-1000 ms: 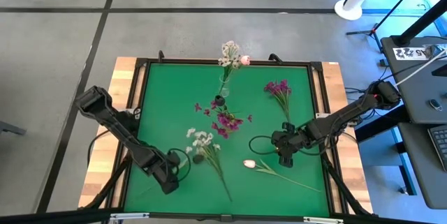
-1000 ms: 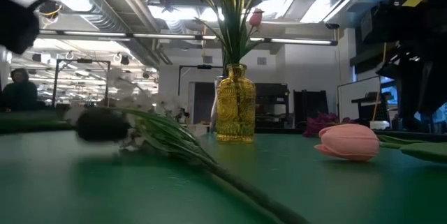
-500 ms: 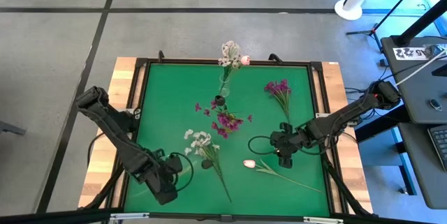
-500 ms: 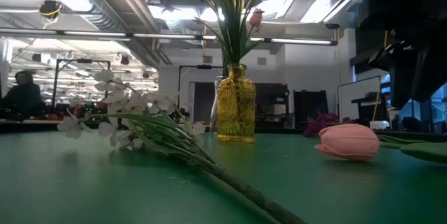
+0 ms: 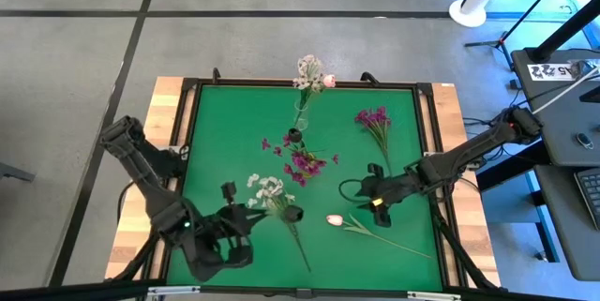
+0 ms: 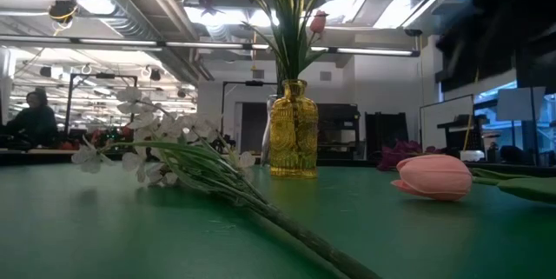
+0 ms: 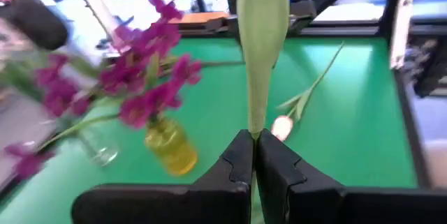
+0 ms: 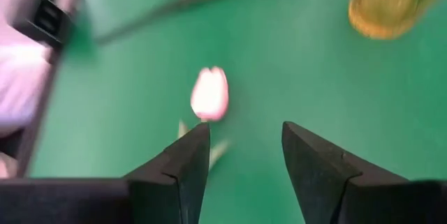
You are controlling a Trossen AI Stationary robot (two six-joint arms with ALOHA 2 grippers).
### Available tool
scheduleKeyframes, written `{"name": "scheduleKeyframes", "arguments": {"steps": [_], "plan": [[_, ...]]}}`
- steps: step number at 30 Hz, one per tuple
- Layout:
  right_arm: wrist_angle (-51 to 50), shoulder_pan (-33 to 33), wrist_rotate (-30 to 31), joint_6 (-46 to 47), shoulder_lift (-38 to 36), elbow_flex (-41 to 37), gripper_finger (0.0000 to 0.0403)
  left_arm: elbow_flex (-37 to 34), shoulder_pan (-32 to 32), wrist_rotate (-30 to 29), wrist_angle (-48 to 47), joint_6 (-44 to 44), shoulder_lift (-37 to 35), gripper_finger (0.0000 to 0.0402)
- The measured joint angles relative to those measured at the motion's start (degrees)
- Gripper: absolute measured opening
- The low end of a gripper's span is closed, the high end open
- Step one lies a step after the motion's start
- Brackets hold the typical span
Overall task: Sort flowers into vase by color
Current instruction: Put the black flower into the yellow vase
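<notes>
Pink tulip (image 8: 209, 93) beyond parted jaws

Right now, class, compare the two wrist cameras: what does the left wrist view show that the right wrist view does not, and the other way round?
Only the left wrist view shows the left hand, shut on a green stem that runs on ahead of it, and a bunch of purple flowers. Only the right wrist view shows the right hand, open, with nothing between its fingers. Both views show the pink tulip lying on the green table, and the yellow vase. In the right wrist view the tulip lies just ahead of the open hand, untouched.
</notes>
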Motion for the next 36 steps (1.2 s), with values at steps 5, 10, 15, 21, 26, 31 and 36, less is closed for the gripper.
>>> {"name": "scheduleKeyframes", "arguments": {"steps": [5,10,15,21,26,31,36], "plan": [[3.21,0.00,1.25,-3.32,-4.18,0.02,0.0179,0.00,6.66,15.62,21.68,16.22,0.00,0.0000],[4.70,0.00,1.55,-4.90,-6.20,0.02,0.0179,0.00,12.33,21.65,39.65,32.62,0.00,0.0000],[4.72,0.07,1.53,-5.80,-6.37,0.02,0.0179,0.00,16.78,23.92,51.05,43.09,-0.11,0.0000],[4.90,0.07,1.53,-5.97,-6.37,0.02,0.0179,-0.02,21.92,27.49,53.31,43.83,-0.19,0.0000],[5.08,0.07,1.53,-5.97,-6.37,0.00,0.0179,-0.02,22.37,30.07,54.25,44.93,-3.71,0.0000],[8.00,0.07,1.47,-7.02,-6.36,0.00,0.0179,-2.39,18.88,28.62,54.34,48.62,-8.59,0.0000],[10.75,0.07,1.49,-8.75,-6.35,0.00,0.0179,-11.79,18.08,23.45,56.76,45.86,-14.08,0.0000]]}}
